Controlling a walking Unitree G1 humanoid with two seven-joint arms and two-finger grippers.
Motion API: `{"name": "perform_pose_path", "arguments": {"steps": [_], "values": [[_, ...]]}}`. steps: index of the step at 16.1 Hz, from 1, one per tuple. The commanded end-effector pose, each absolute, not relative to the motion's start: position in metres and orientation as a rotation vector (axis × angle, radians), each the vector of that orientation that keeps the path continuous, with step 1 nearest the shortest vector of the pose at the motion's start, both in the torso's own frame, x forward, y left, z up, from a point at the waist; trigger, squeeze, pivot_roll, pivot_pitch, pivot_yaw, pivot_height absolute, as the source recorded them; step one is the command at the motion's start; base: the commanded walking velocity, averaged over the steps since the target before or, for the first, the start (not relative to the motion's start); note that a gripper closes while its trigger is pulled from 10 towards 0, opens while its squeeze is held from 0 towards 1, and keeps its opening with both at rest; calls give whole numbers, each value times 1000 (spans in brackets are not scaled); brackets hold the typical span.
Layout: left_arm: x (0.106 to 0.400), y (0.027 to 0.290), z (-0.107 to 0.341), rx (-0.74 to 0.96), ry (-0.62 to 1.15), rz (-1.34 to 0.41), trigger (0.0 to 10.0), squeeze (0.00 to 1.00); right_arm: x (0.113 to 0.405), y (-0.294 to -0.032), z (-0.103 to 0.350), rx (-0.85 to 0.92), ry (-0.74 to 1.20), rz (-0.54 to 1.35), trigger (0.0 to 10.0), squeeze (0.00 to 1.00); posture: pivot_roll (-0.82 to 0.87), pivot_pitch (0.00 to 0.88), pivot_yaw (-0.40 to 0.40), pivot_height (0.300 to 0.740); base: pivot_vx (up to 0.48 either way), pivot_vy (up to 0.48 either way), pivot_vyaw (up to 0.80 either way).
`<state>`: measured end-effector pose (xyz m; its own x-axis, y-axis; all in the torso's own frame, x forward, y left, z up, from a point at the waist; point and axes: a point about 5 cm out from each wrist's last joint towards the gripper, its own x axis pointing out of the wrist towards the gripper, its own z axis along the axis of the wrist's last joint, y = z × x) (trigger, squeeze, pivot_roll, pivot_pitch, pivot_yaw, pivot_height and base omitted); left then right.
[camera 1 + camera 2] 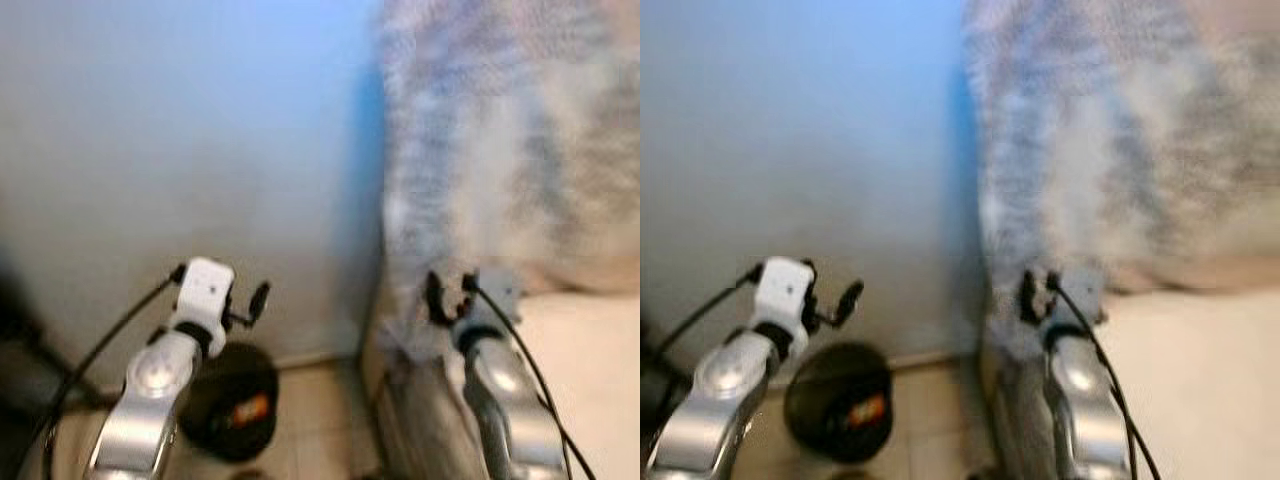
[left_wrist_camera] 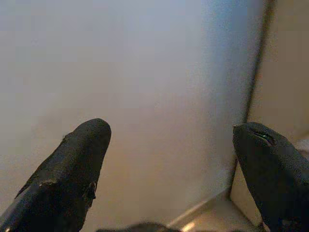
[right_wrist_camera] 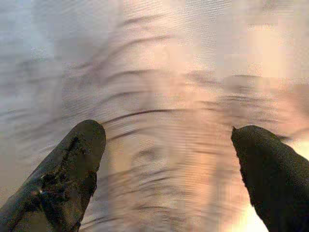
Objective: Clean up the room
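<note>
Right gripper (image 3: 166, 159): its two black fingers (image 3: 63, 179) are standing wide apart, gripping nothing, and pointing straight at the striped fabric (image 1: 500, 140).
Left gripper (image 2: 169, 169): its fingers are also spread wide, holding nothing, and facing the pale wall (image 1: 170, 130).
Striped fabric: it is showing as a pale grey-white cloth crossed by thin darker wavy streaks, blurred in the head views; it is hanging on the robot's right, reaching down to a cream surface (image 1: 590, 360), and it is lying close in front of the right gripper. Whether the fingertips are touching it cannot be told.
Right arm (image 1: 500, 390): it is reaching forward along the lower edge of the fabric, a black cable running along it.
Left arm (image 1: 150, 390): it is raised toward the wall, well apart from the fabric.
Dark round object (image 1: 235, 400): it is sitting on the tiled floor (image 1: 320, 400) at the foot of the wall, below the left arm, showing an orange mark.
</note>
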<state>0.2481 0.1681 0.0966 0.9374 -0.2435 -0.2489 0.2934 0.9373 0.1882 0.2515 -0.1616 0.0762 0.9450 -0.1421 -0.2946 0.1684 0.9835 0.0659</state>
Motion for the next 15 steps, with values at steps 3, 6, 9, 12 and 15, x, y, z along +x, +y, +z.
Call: {"name": "perform_pose_path", "arguments": {"steps": [3,6,9,12,15], "values": [[250,174,103,277,195,-258,10000,0,253,-155,78,96,292,-142,10000,0,80,0,20,740,0,-320,-610],[251,176,102,273,205,-244,10000,0,253,-155,78,98,293,-146,10000,0,79,0,22,740,0,-97,-615],[252,175,102,275,203,-252,10000,0,254,-155,78,99,290,-148,10000,0,80,0,23,740,0,0,-612],[253,175,102,265,201,-251,10000,0,255,-155,80,91,278,-152,10000,0,81,0,23,740,0,0,-615],[254,179,99,214,206,-208,10000,0,260,-158,84,48,252,-154,10000,0,80,0,19,740,0,0,-613]]}}
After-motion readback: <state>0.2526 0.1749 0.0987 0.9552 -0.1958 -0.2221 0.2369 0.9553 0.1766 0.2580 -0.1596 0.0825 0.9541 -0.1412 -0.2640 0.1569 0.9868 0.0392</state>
